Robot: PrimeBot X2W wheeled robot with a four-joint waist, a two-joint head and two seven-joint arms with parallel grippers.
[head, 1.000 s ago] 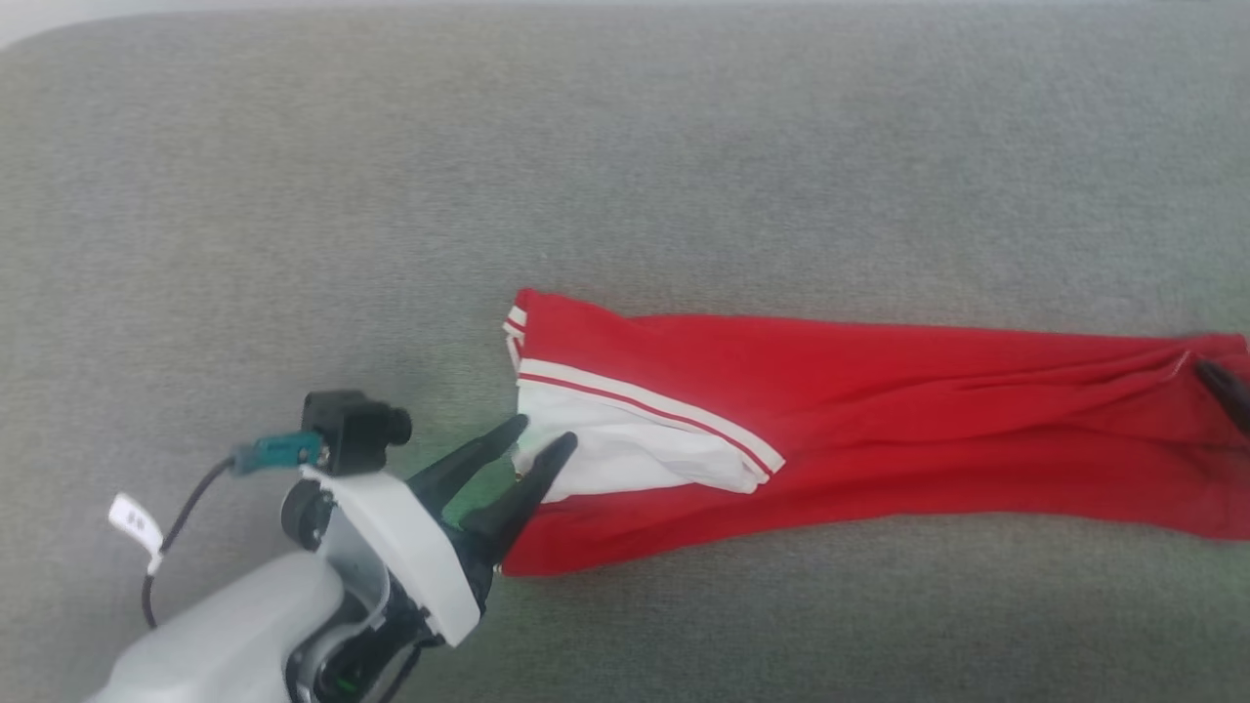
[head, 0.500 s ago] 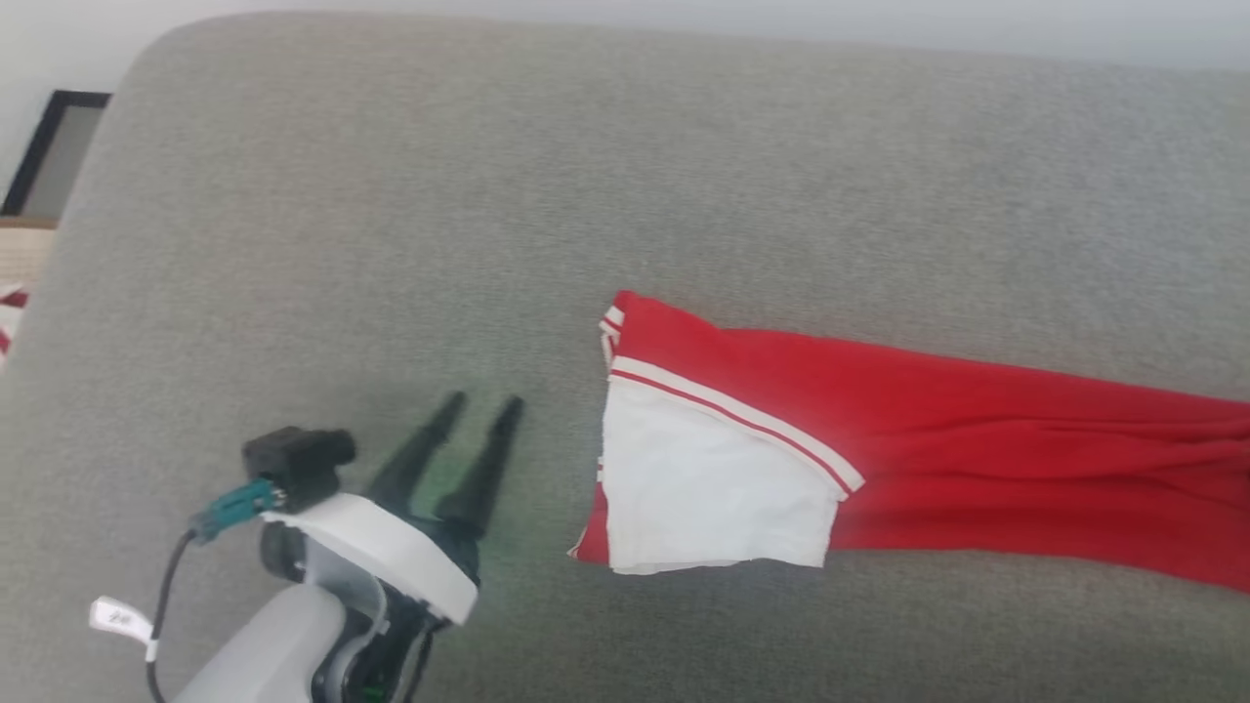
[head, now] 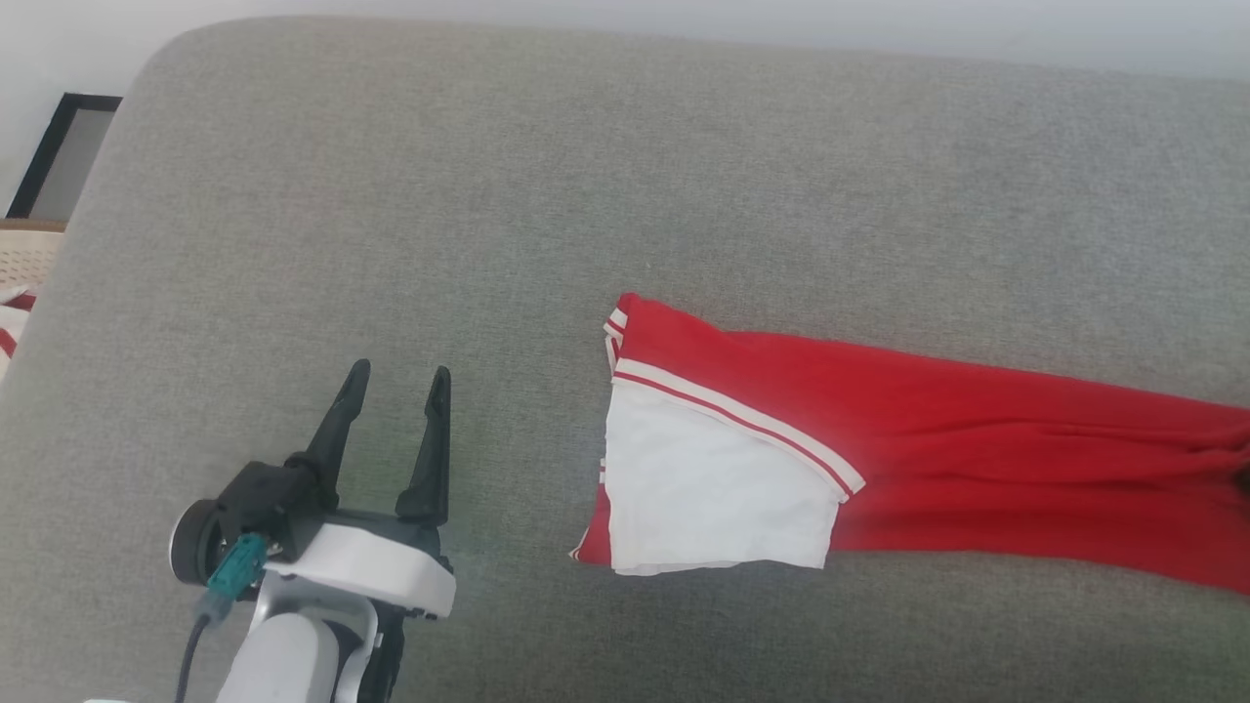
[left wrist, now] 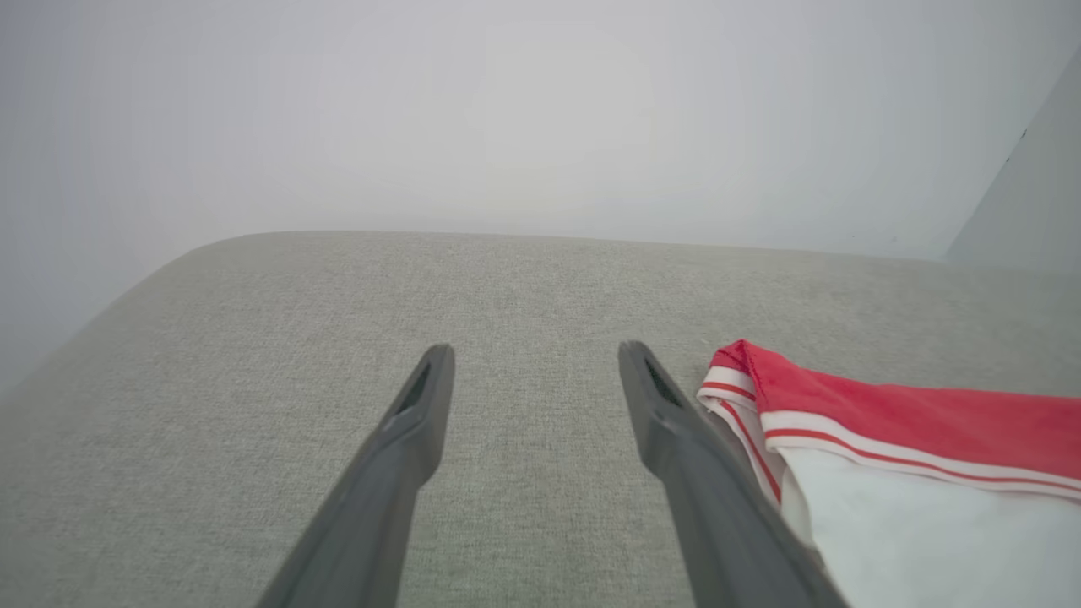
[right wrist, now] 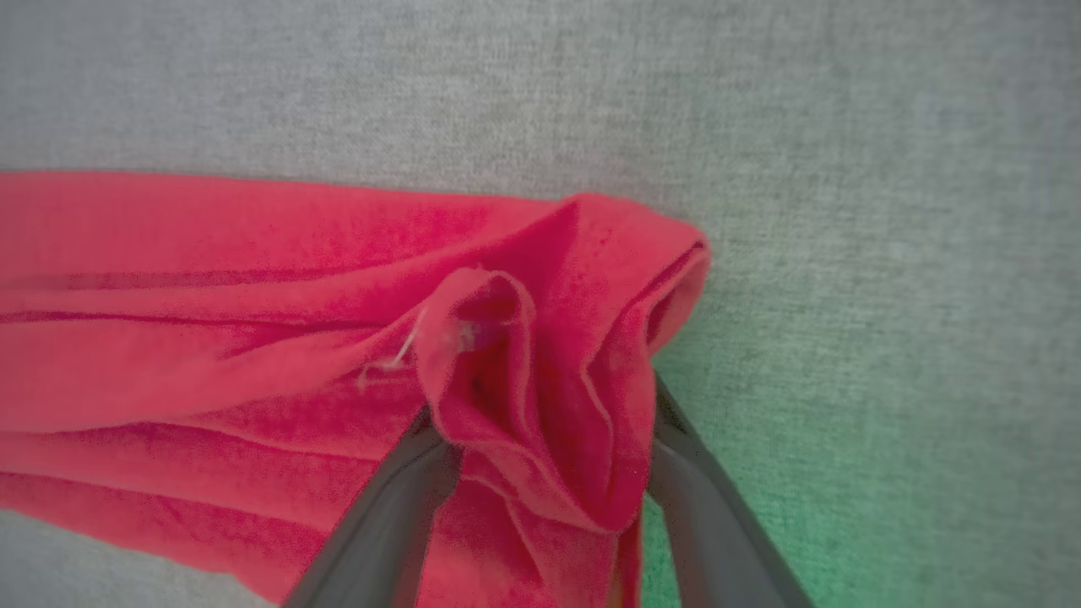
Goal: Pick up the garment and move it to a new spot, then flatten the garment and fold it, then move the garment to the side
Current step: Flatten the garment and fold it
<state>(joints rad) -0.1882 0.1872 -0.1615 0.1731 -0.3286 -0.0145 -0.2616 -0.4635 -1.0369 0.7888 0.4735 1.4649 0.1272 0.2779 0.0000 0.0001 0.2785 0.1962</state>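
The garment [head: 928, 439], a red jersey with a white panel and red-and-white striped trim, lies stretched in a long band across the grey cushion. Its white-panel end rests flat near the middle. My left gripper [head: 402, 371] hovers open above the bare cushion, well left of that end and touching nothing. The left wrist view has the open left gripper [left wrist: 535, 350] with the garment's striped corner [left wrist: 887, 422] just right of its right finger. My right gripper [right wrist: 540, 405] is open at the other end, with a bunched red fold of the garment [right wrist: 253, 321] between its fingers and over their tips.
The grey sofa cushion [head: 488, 195] spreads wide behind and to the left of the jersey, its rounded edge at the far left. Past that edge are a dark-framed object [head: 59, 156] and something red-and-white striped [head: 10, 322]. A pale wall [left wrist: 540, 110] rises behind.
The head camera has shifted. My left gripper drew back to the left and up from the white-panel end, still open. The white panel now lies flat.
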